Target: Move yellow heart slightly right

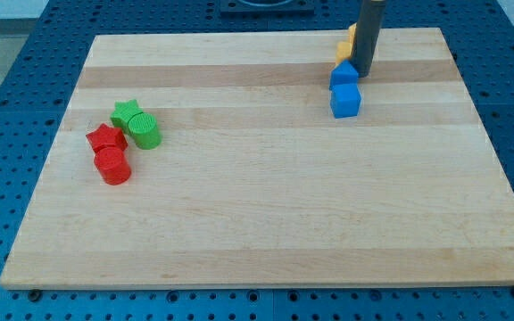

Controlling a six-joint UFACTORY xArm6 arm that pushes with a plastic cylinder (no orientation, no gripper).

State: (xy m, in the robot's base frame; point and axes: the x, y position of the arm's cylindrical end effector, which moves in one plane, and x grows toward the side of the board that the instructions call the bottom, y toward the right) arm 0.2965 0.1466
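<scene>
my tip (363,73) beside blue block (344,75) | yellow block (346,45), perhaps heart, behind

Green star (128,111) by green cyl. (145,131); red star (105,138) behind red cyl. (113,166); far rt, blue cube (346,100).

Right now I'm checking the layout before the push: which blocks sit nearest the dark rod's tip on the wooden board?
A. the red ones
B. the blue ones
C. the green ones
B: my tip stands against the upper blue block, with the blue cube just below, far from the other pairs.
</scene>
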